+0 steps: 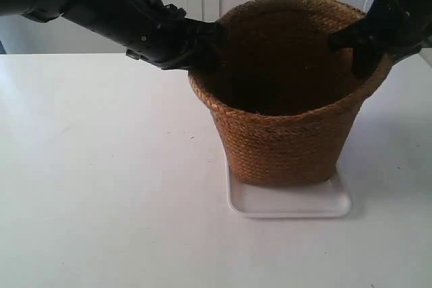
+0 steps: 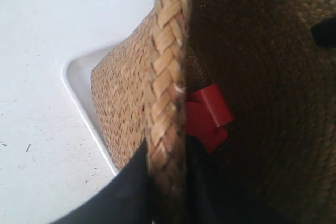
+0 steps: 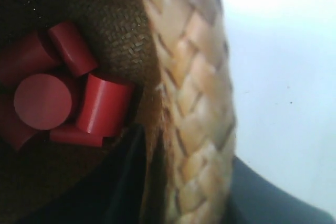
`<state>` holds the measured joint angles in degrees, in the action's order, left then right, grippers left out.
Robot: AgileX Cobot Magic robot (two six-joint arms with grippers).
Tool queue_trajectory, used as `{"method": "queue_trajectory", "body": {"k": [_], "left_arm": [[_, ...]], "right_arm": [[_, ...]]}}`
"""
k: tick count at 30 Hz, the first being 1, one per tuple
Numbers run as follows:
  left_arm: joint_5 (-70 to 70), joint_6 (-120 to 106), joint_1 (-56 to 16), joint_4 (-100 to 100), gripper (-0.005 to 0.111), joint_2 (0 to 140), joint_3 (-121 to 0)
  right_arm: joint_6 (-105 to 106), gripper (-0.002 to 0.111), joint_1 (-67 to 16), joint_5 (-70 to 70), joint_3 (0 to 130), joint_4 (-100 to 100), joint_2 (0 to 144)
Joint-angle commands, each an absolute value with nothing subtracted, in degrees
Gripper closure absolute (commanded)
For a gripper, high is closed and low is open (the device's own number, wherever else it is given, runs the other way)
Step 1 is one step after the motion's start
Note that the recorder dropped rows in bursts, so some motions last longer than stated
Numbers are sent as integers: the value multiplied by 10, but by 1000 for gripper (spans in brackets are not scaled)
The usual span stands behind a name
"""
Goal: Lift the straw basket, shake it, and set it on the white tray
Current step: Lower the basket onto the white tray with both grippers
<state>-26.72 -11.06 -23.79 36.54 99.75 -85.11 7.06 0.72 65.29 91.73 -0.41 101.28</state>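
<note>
Straw basket: the straw basket (image 1: 287, 139) is seen upright, its base placed inside the white tray (image 1: 290, 204), toward the tray's far edge, so that a bare strip of tray is left at the front.
Contact with tray: no gap is seen under the base in the exterior view; whether the full weight is down cannot be told.
Contents: red cylinders (image 3: 63, 87) are seen heaped on the dark floor of the basket; part of the heap is also caught in the left wrist view.
Left gripper: the left gripper (image 2: 167, 174) is opening at the braided rim, with one black finger (image 2: 126, 195) outside the wall and the other inside.
Right gripper: the right gripper (image 3: 178, 187) is clamped on the rim, one finger (image 3: 123, 182) inside and one outside.
Arms: the rim is straddled at opposite sides by the arm at the exterior view's left and the arm at the exterior view's right.
Table: the tray is laid on a white table (image 1: 101, 187).
Done: the placing is judged to be all but complete, since the basket is stood on the tray.
Not shown: whether the lift and shake were carried out cannot be read here.
Left: both grips are to be fully let go and the arms drawn clear without the basket being tipped.
</note>
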Motion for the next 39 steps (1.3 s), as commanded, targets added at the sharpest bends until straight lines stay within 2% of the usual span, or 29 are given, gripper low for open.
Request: {"method": "queue_trajectory", "body": {"k": [1,3,10,19,21,23,25,28,39], "left_arm": [[-300,-124,-241,359,62,994,-854],[-300,-128,-241,359,57,994,-854],[-300,-144,-241,358,51,994,-854],[-300,-153,-241,358,51,994,-854],[-300,-153,-241,358,49,994,-854],[-300,-153,-241,358,39,994,-854],[-301,-154,-241,358,34,994,-854],[-312,-157,-241,358,34,994,-854],[-352,-153,-241,359,34,993,-895]], "right_arm": [[73,70,12,646,912,-28,1014],[74,64,12,642,912,-27,1014],[75,46,12,639,912,-23,1014],[73,30,12,628,913,0,1009],[73,27,12,626,913,0,1000],[73,27,12,625,913,0,992],[73,26,12,623,913,0,986],[68,20,12,620,913,0,972],[68,20,12,616,913,0,941]]}}
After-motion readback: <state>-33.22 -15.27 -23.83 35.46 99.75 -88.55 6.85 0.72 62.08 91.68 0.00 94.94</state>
